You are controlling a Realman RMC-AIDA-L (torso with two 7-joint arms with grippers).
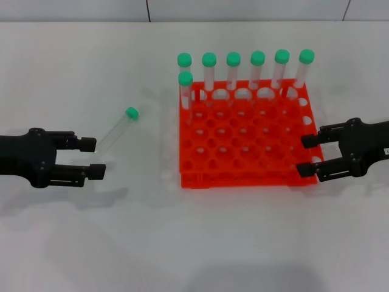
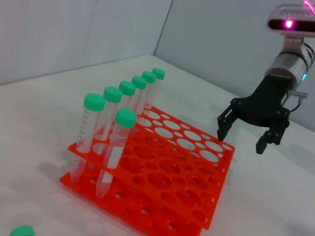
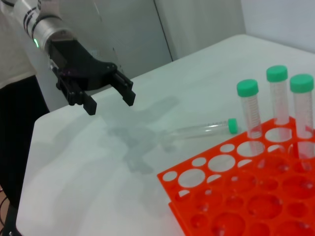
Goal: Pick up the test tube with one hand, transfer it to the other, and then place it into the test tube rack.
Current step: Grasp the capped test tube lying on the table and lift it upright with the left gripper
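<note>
The test tube (image 1: 117, 129), clear with a green cap, lies on the white table left of the orange-red rack (image 1: 243, 180). It also shows in the right wrist view (image 3: 202, 130); only its cap (image 2: 22, 231) shows in the left wrist view. My left gripper (image 1: 92, 157) is open and empty, just short of the tube's bottom end, also seen in the right wrist view (image 3: 110, 104). My right gripper (image 1: 307, 155) is open and empty at the rack's right edge, also seen in the left wrist view (image 2: 241, 140).
Several identical green-capped tubes (image 1: 233, 70) stand upright along the rack's back row, with one more (image 1: 185, 88) in the second row at the left. The rack also shows in the left wrist view (image 2: 147, 169) and the right wrist view (image 3: 170, 178).
</note>
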